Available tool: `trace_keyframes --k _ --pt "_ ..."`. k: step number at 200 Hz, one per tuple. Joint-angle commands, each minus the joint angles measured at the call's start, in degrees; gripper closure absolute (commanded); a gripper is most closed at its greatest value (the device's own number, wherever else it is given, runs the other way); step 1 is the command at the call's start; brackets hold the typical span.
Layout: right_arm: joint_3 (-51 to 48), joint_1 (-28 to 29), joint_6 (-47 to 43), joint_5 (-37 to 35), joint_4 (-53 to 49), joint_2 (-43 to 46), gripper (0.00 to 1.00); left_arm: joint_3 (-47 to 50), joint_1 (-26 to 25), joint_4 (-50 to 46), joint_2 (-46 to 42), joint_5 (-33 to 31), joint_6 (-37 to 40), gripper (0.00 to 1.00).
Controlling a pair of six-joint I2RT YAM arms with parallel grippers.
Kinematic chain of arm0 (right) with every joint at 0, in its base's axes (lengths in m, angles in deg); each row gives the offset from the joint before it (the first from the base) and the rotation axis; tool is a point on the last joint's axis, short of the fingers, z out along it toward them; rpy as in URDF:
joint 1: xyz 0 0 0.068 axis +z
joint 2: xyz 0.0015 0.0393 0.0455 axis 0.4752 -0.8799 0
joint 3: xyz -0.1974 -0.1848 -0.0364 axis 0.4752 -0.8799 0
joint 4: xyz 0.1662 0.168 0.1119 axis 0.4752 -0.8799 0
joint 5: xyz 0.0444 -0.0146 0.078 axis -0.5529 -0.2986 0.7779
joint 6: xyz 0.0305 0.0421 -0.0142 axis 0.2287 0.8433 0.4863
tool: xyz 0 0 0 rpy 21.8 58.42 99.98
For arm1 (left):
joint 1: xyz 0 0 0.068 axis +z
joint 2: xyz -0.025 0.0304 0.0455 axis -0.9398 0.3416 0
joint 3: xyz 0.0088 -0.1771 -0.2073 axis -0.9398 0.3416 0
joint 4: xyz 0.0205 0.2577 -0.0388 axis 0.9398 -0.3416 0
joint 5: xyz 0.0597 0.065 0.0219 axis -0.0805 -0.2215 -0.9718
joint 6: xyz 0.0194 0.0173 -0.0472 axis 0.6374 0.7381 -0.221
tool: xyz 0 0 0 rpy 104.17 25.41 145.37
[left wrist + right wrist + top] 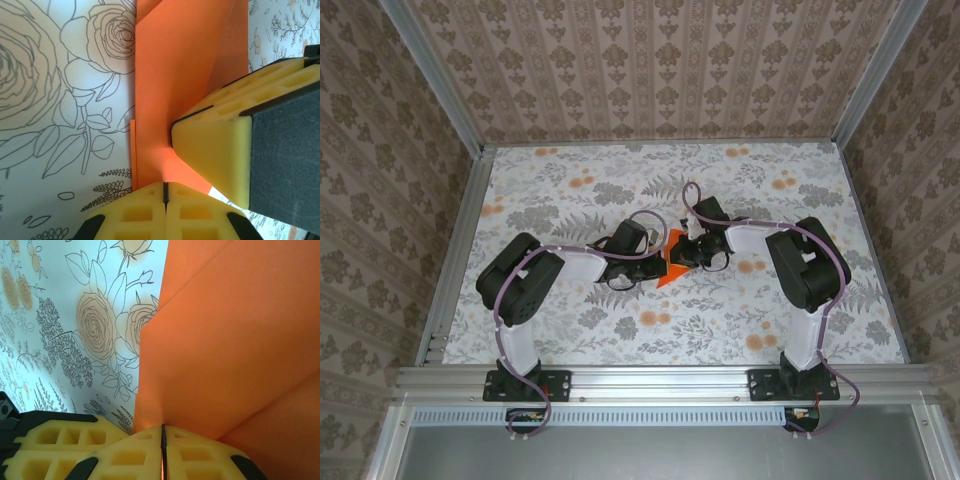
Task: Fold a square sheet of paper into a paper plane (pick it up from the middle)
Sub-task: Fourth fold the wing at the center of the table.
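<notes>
Folding is the step in hand, I judge, because the orange sheet (672, 268) already shows flaps laid over each other and is not yet a narrow dart. The flowered worktop (570, 330) spreads wide on every side of the sheet, so the sheet has room to turn.

The left claw (165, 186) is clenched at the left side of the sheet, with its tips against the paper. I cannot tell whether it pinches the sheet or only presses on it. The right claw (162, 427) is clenched on the sheet from the right side. A thin orange line shows in the slit between its fingers, but that does not show that it grasps the paper.

To do this fold well, one claw should probably act as an anchor while the other carries its flap slowly across the sheet. The edges need to meet before any pressing, and the crease is best rubbed from the sheet's centre outward. Pulling the two claws apart could tear such thin paper.
</notes>
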Motion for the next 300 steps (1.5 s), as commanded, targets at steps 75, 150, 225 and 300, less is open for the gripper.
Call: trace_keyframes --k 75,150,225,300 --pt "-1.5 -3.4 0.9 -4.6 2.1 0.0 0.91 1.4 -0.4 -7.8 3.3 -1.0 1.1 1.00" --pt "-1.9 -4.2 3.6 -9.6 2.8 2.2 0.92 1.5 -0.4 -7.2 3.4 0.4 2.2 1.00" --pt "-1.9 -2.7 3.0 -3.3 6.9 8.2 0.90 0.5 -0.6 -7.8 3.8 0.8 3.0 1.00" --pt "2.7 -0.8 -0.3 -2.5 0.9 1.2 0.90 -0.4 -0.8 -9.8 4.1 0.7 3.8 1.00"
